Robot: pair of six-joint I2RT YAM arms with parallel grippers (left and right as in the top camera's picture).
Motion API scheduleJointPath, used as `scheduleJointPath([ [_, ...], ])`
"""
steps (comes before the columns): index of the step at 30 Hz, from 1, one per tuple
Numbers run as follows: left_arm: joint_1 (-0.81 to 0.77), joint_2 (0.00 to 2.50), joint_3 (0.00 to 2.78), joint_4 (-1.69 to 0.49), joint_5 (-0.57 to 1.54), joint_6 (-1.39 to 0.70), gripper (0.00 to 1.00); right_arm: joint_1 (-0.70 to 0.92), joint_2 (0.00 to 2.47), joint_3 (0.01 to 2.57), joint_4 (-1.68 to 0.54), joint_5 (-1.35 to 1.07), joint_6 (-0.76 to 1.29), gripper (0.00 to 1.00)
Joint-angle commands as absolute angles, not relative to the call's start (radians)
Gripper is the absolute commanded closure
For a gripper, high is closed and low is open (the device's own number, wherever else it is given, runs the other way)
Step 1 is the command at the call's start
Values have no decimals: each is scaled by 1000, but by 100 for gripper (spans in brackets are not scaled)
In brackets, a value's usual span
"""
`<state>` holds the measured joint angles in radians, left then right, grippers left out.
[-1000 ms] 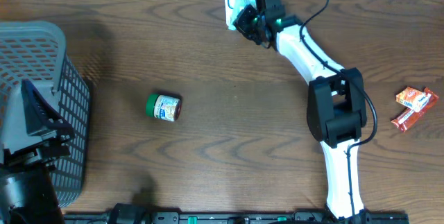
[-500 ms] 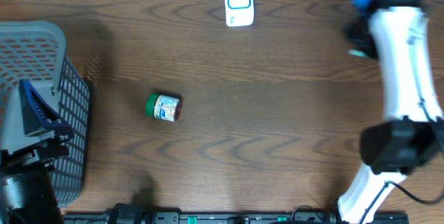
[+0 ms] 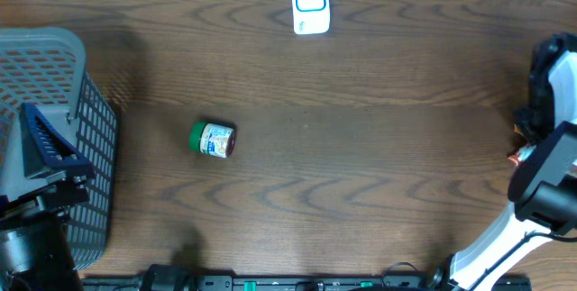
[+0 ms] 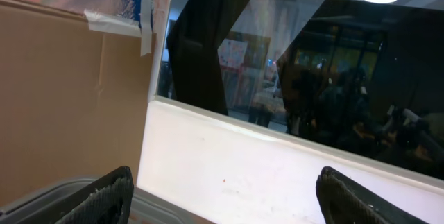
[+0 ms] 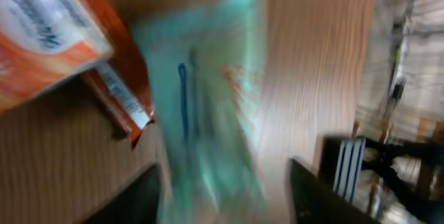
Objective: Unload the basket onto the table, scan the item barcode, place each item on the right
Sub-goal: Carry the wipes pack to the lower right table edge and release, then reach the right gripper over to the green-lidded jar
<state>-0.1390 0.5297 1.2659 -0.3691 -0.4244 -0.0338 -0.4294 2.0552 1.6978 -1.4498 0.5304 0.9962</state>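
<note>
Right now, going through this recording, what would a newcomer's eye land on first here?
Most striking is the blurred teal packet filling the right wrist view, beside orange snack packets on the table. From overhead, a green-lidded jar lies on its side, alone left of centre. The white scanner sits at the far edge and a grey basket at the left edge.

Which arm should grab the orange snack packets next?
Right, probably. The right tool hangs just above the orange snack packets; the left arm sits far off by the grey plastic basket.
</note>
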Motion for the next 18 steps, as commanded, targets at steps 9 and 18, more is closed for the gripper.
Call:
scheduleJointPath([
  [9, -134, 520, 1263, -364, -430, -47, 16, -408, 1925, 2046, -1544, 192, 718, 24],
  [18, -134, 520, 1263, -363, -430, -47, 16, -169, 1824, 2080, -1548, -444, 400, 1],
])
